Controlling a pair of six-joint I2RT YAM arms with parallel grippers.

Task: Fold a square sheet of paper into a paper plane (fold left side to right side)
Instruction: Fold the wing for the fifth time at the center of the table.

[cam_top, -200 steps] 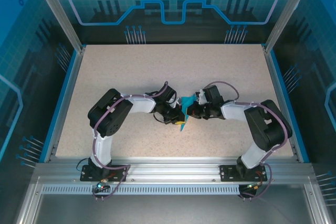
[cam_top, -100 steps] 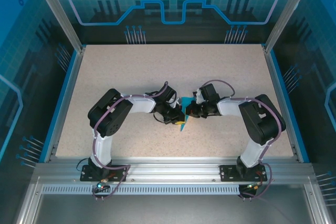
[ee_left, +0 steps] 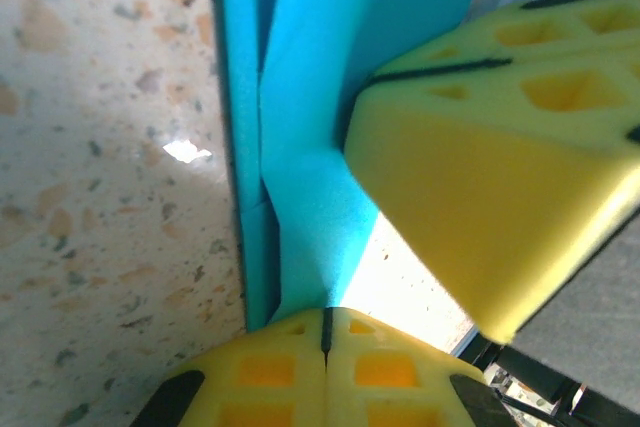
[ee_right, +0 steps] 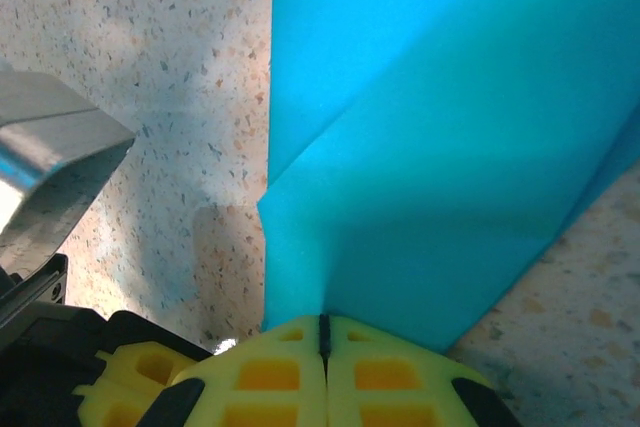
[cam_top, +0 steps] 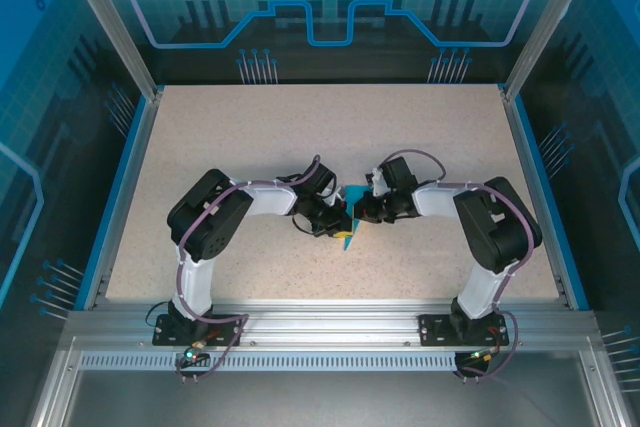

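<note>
Just left of the table's (cam_top: 250, 127) middle, I see my left gripper (ee_left: 325, 319) with its yellow pads pressed together, nipping one end of the folded teal paper (cam_top: 352, 197). The paper lies at the table's middle, creased into layers. Just right of the middle, my right gripper (ee_right: 323, 325) has its pads pressed together too, pressing down on the folded paper.

The right arm's elbow (cam_top: 497, 230) swings in toward 9 o'clock, and its upper link now stands steeper than a second ago. The right hand (cam_top: 360, 211) slides slightly toward 10 o'clock, closer to the left hand (cam_top: 338, 219). It covers more of the sheet of paper (cam_top: 350, 196) between them, so less teal shows.
</note>
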